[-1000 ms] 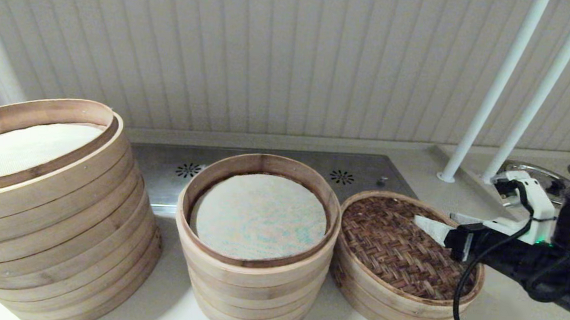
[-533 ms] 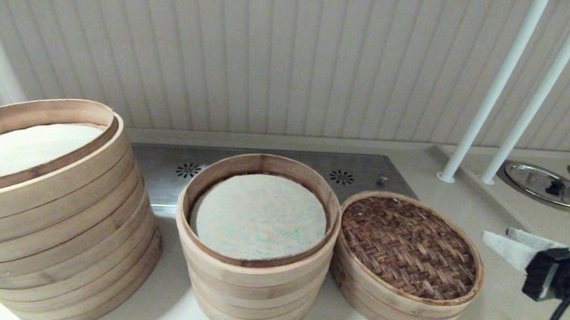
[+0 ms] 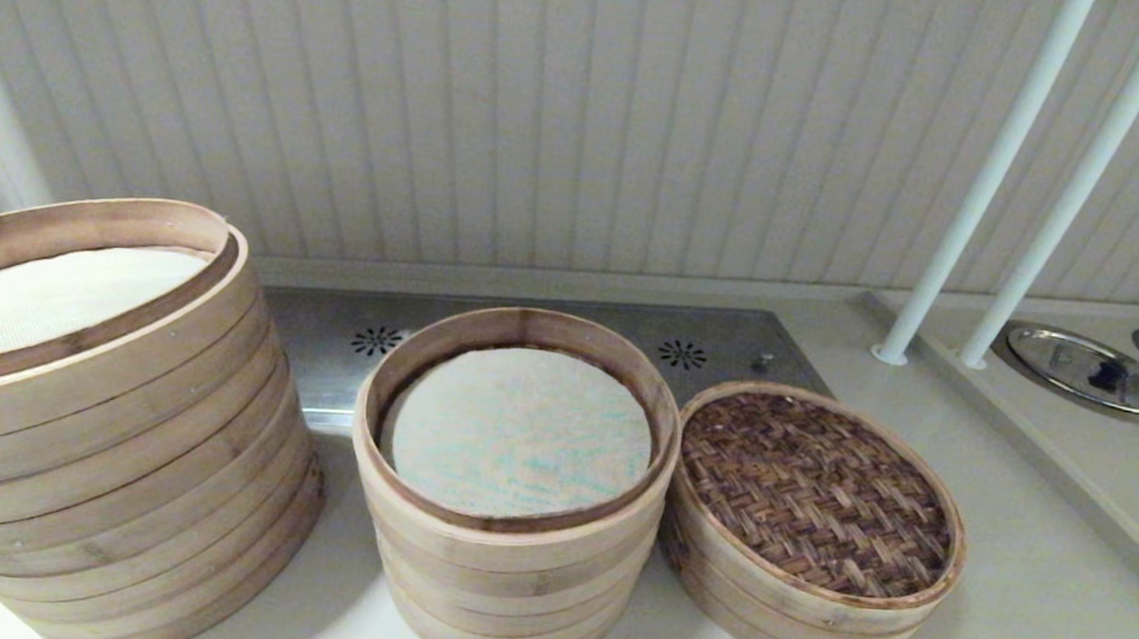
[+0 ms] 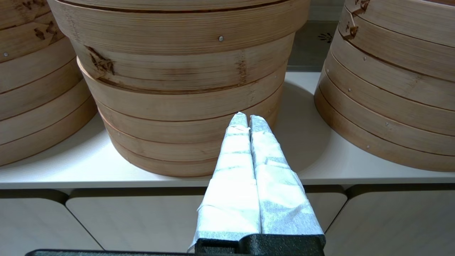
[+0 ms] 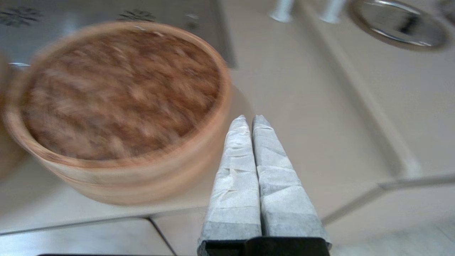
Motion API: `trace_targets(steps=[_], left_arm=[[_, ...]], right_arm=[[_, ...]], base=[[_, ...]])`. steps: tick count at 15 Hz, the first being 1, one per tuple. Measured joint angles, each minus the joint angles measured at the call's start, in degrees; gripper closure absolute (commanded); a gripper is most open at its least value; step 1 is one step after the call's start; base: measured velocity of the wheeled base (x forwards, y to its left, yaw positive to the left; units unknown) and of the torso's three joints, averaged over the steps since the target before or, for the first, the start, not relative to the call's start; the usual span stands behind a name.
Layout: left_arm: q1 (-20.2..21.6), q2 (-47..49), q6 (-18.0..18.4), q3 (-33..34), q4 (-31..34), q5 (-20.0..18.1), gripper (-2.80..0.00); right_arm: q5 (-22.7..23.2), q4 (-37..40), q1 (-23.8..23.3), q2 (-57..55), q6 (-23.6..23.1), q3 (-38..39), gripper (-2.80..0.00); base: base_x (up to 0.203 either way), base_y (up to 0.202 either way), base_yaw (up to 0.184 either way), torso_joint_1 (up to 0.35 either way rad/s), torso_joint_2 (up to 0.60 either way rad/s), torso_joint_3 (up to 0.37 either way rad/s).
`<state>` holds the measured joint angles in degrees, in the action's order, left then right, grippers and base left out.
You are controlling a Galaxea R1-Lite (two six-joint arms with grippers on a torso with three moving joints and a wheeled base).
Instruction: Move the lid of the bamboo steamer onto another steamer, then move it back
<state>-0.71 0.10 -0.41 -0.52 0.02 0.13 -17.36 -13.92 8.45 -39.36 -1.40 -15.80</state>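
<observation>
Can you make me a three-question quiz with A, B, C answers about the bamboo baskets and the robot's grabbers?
1. Where is the round dark brown woven bamboo steamer lid?
A. On the low bamboo stack right of the middle stack
B. On the widest stack
C. On the metal plate

2. How many bamboo stacks show in the head view?
A. One
B. Three
C. Five

3. How are the right end effector's white-wrapped fingers?
A. Wide open
B. Closed on the lid
C. Closed together, holding nothing

Answers:
1 A: the lid sits beside the mid-sized pale bamboo steamer with the green-flecked liner.
2 B: the wide pale bamboo stack with the white liner, the mid-sized one and the lidded low one.
3 C: the fingers touch, clear of the lid. The left end effector is shut too.
</observation>
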Motion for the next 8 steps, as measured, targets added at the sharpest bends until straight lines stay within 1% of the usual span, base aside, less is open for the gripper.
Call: trace_targets(steps=[3,5,6,8], left_arm=[[0.0,0.0,0.0,0.0,0.0,0.0,0.00],[0.0,0.0,0.0,0.0,0.0,0.0,0.00],[0.0,0.0,0.0,0.0,0.0,0.0,0.00],[0.0,0.0,0.0,0.0,0.0,0.0,0.00]], right_arm=[[-1.6,8.3,-1.8,8.4,-0.8,0.1,0.00],[-0.8,14.5,-4.2,14.3,-1.6,-0.1,0.00],[0.5,16.2,-5.0,16.9,-1.9,0.2,0.00],[5.6,17.4,-6.2,22.7,-2.4,2.6,0.00]], base=[[0.000,0.000,0.000,0.000,0.00,0.000],[0.000,0.000,0.000,0.000,0.00,0.000],[0.000,0.000,0.000,0.000,0.00,0.000],[0.000,0.000,0.000,0.000,0.00,0.000]])
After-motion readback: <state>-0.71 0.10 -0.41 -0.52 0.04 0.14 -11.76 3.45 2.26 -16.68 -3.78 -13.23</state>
